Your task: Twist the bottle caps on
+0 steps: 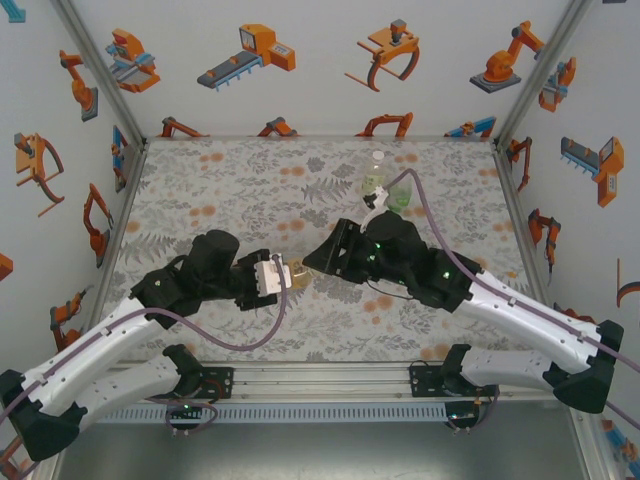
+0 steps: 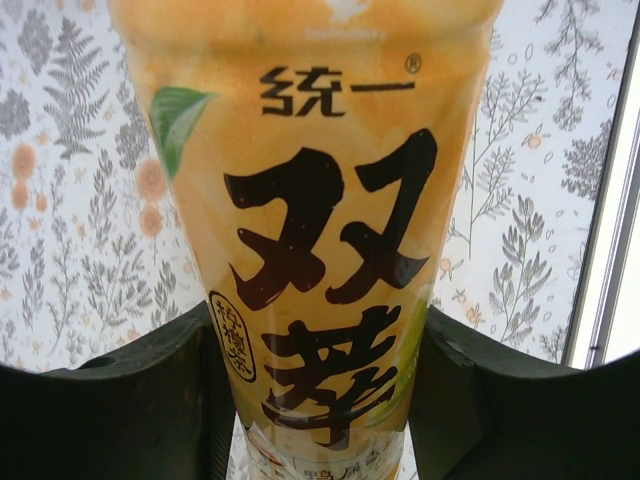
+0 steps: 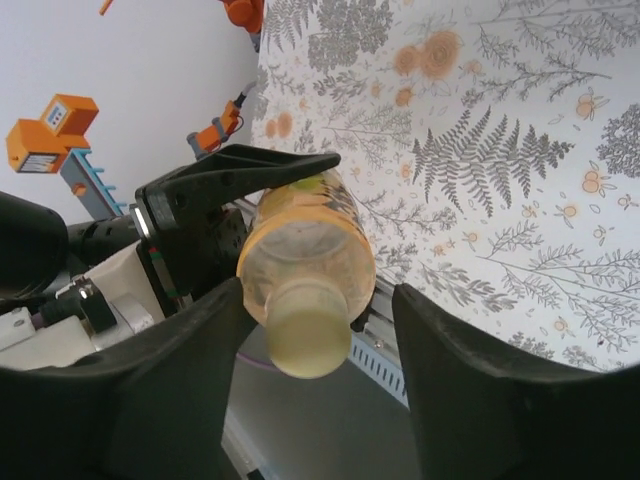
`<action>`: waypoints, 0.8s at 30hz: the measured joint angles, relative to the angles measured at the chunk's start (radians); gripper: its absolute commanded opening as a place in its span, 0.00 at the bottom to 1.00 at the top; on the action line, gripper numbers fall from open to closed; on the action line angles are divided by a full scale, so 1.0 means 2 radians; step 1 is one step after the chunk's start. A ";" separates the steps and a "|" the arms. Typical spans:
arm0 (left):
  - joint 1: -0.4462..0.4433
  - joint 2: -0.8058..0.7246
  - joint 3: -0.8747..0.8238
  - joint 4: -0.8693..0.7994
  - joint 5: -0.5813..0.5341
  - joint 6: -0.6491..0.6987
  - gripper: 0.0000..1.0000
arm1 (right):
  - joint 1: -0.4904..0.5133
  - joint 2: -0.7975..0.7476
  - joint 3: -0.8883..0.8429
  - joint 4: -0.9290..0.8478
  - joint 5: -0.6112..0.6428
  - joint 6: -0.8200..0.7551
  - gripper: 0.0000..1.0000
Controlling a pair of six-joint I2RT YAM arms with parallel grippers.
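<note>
The cap (image 3: 305, 340), pale cream, sits on the neck of the amber bottle (image 3: 312, 245). It lies straight between the fingers of the right gripper (image 3: 322, 310). A narrow gap shows on one side of it and a wider one on the other, so the right jaws stand open around the cap and neither pad seems to touch it.

The bottle's long axis runs straight out from the right fingers, neck end nearest them and the body pointing away toward the left arm. The bottle is carried at a slant above the table (image 1: 200, 200), not standing. Any further turning would therefore be about that axis, and my guess is the right wrist has to stay lined up with it to grip the cap squarely.

Farther along the body, the left gripper (image 2: 318, 330) clamps the bottle across its yellow label, a dark finger (image 2: 130, 400) pressed to each side. The right gripper is the one at the cap, and the left serves as the holder.

In the top view the two arms reach in from the near edge and meet nose to nose over the middle of the table. Well beyond the fingers, at the far side, stand a clear bottle (image 1: 374, 186) and a green-tinted bottle (image 1: 400, 196). Whether those two are capped is too small to tell.
</note>
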 measured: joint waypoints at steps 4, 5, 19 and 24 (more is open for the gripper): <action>-0.001 0.000 0.000 0.007 0.013 0.000 0.00 | 0.000 -0.004 0.025 -0.009 0.007 -0.077 0.65; -0.001 0.000 0.000 0.008 0.017 0.000 0.00 | 0.000 -0.008 0.031 -0.008 0.007 -0.099 0.64; -0.001 -0.021 0.000 0.002 0.074 0.001 0.00 | 0.000 -0.071 0.031 0.009 -0.176 -0.584 0.58; -0.001 -0.026 0.000 -0.001 0.090 0.000 0.00 | 0.000 -0.069 0.030 -0.020 -0.257 -0.739 0.47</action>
